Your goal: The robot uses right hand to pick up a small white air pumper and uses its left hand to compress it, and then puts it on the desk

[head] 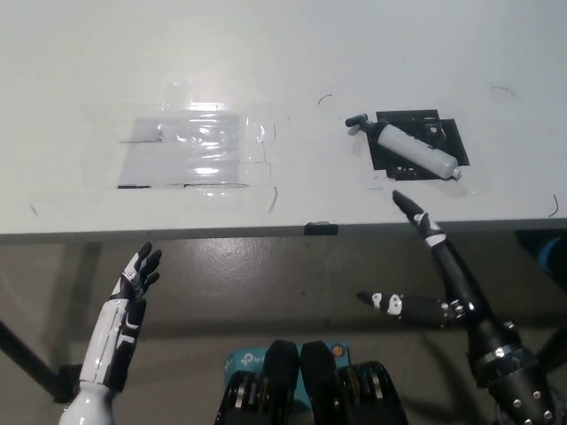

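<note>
Pumper (416, 152) flat on desk (354, 53); right robot hand (440, 282) open, apart.

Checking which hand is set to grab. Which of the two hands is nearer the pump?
The black right hand: its fingers reach up over the desk edge just below the pump. The white left hand rests far off at lower left.
</note>
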Robot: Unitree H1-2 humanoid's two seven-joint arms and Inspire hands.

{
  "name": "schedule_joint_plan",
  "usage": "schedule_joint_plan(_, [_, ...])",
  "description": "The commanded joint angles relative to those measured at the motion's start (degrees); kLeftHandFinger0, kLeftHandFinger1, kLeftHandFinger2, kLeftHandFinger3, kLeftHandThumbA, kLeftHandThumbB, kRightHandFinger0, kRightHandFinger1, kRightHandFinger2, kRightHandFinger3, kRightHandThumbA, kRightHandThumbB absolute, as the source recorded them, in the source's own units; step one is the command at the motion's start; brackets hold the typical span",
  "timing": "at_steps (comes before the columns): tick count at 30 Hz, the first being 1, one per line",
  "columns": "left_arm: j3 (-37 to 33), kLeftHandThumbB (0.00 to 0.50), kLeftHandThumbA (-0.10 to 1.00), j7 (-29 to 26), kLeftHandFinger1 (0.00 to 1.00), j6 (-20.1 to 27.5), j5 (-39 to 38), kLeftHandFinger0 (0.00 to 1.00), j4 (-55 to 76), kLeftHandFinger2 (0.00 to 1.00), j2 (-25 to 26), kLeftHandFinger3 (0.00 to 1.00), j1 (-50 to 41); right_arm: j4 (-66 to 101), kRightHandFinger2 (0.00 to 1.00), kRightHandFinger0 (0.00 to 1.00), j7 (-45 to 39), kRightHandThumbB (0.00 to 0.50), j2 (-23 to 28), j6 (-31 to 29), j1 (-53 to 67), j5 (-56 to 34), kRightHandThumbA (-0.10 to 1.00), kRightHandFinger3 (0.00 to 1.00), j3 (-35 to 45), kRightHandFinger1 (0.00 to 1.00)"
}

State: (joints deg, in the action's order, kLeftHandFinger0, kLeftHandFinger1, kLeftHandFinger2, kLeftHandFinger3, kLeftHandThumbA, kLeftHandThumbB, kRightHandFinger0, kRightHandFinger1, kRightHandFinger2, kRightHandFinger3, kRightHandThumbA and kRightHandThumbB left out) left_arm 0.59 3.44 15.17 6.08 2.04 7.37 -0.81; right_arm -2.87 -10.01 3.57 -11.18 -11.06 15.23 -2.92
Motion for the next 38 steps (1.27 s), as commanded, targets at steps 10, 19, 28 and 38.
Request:
schedule_joint_plan(10, [0.4, 0.156, 1.0, 0.2, 1.0, 2.3, -0.9, 1.0, -1.5, 1.0, 2.0, 1.0, 2.3, -12.0, 1.0, 1.0, 5.3, 0.203, -4.7, -12.0, 2.5, -9.0, 1.0, 1.0, 2.4, 1.0])
schedule_joint_plan(19, [0.4, 0.145, 1.0, -0.2, 1.0, 3.1, -1.0, 1.0, -3.1, 1.0, 1.7, 1.0, 1.0, -16.3, 1.0, 1.0, 9.1, 0.188, -5.2, -15.8, 3.4, -7.3, 1.0, 1.0, 2.2, 1.0])
schedule_joint_plan(28, [-0.6, 0.182, 1.0, 0.1, 1.0, 4.0, -1.1, 1.0, -4.9, 1.0, 1.2, 1.0, 0.3, -14.7, 1.0, 1.0, 12.3, 0.175, -4.3, -15.8, 5.5, -6.3, 1.0, 1.0, 1.6, 1.0])
schedule_joint_plan(38, [-0.8, 0.161, 1.0, -0.3, 1.0, 4.0, 0.2, 1.0, -5.9, 1.0, 1.6, 1.0, 0.7, -14.6, 1.0, 1.0, 14.4, 0.16, -3.7, -15.8, 5.0, -6.0, 1.0, 1.0, 0.5, 1.0])
